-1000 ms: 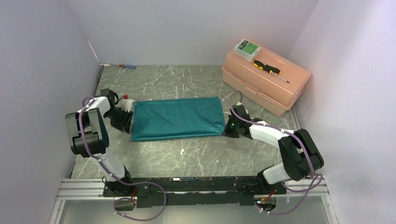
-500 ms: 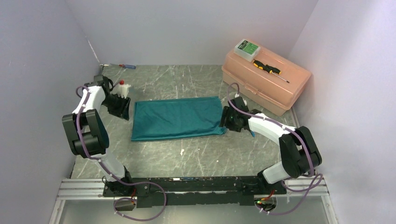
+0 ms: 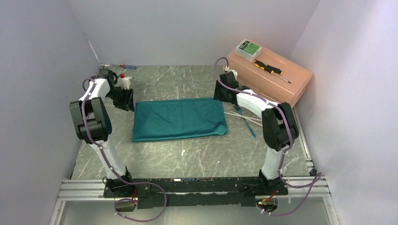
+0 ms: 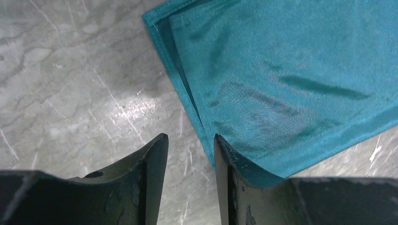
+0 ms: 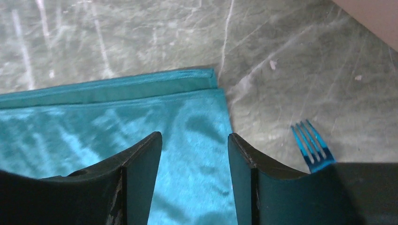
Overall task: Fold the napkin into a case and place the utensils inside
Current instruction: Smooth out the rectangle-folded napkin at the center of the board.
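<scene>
Napkin (image 3: pixel 178 118) folded flat; utensils (image 3: pixel 248 127) outside, beside right edge

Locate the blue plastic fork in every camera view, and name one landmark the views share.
Top external: the blue fork lies on the table, just right of the teal napkin and apart from it.
Left wrist: not in it.
Right wrist: lower right, only the tines showing.
Shared landmark: the teal napkin, visible in all three views.
</scene>
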### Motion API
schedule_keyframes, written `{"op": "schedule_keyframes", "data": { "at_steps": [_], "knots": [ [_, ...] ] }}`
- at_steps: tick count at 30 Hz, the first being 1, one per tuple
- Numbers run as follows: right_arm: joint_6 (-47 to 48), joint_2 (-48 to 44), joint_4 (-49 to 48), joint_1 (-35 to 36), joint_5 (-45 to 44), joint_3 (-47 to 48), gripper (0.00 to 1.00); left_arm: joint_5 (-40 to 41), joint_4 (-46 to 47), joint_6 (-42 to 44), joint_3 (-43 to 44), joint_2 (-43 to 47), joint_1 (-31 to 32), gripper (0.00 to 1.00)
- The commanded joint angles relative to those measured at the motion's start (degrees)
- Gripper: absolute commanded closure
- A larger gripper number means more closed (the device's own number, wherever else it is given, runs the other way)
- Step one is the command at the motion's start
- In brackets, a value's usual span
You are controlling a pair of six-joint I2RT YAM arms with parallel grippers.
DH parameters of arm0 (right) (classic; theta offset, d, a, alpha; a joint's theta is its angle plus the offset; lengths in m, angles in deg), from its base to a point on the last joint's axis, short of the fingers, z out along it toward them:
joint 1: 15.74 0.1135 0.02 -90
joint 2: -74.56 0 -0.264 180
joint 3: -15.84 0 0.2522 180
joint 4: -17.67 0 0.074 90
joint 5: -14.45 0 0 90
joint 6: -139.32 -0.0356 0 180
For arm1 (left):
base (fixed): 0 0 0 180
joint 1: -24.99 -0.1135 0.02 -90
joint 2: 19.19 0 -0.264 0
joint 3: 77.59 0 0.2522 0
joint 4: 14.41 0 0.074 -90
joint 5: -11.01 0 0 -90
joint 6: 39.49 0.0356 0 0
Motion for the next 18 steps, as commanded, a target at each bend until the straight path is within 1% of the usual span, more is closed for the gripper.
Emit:
{"op": "schedule_keyframes", "data": {
  "at_steps": [1,4,10,15,18],
  "knots": [
    [3.8,5.1,-2.0,-1.3,-2.4,5.7,0.45,1.3,4.9,-5.1,1.8,-0.2,1.3,0.53],
    [4.4,7.7,-2.2,-1.8,-2.7,7.3,0.50,2.3,6.5,-6.2,2.3,-1.6,2.2,0.53],
    [4.1,11.2,-3.2,-3.5,-1.4,7.4,0.54,3.9,9.3,-8.1,3.4,-5.0,2.9,0.55],
    [4.0,12.6,-5.2,-4.3,0.7,6.2,0.55,4.9,10.5,-9.2,3.2,-5.8,3.2,0.54],
    [3.7,12.8,-6.6,-4.9,1.8,5.1,0.55,5.3,12.7,-9.2,1.2,-4.9,3.5,0.52]
  ]
}}
